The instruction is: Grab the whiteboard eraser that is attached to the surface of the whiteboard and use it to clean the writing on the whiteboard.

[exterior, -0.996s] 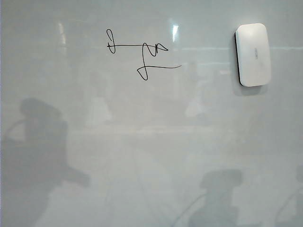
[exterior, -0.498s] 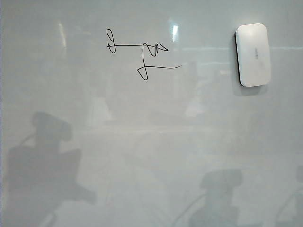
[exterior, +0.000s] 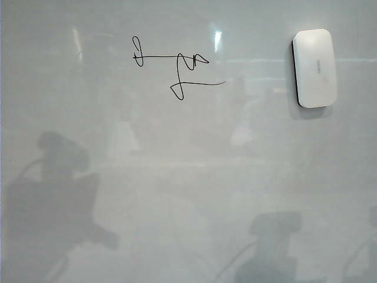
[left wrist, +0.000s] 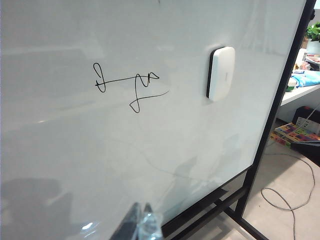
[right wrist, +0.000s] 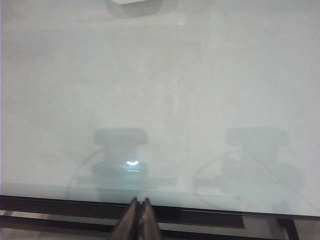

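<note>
The whiteboard fills the exterior view. The whiteboard eraser, a white rounded block, sticks to it at the upper right. The writing, a black looping scribble, lies left of the eraser. Neither gripper shows in that view; only their grey shadows fall low on the board. In the left wrist view my left gripper is shut and empty, well short of the writing and the eraser. My right gripper is shut and empty near the board's lower frame, and the eraser just shows at the far edge.
The board's black stand runs along its side and bottom. Beside it are a desk with clutter, a colourful box and a loose cable on the floor.
The left arm's shadow on the board has shifted a little to the right and down. The eraser, the writing and the right arm's shadow have not moved.
</note>
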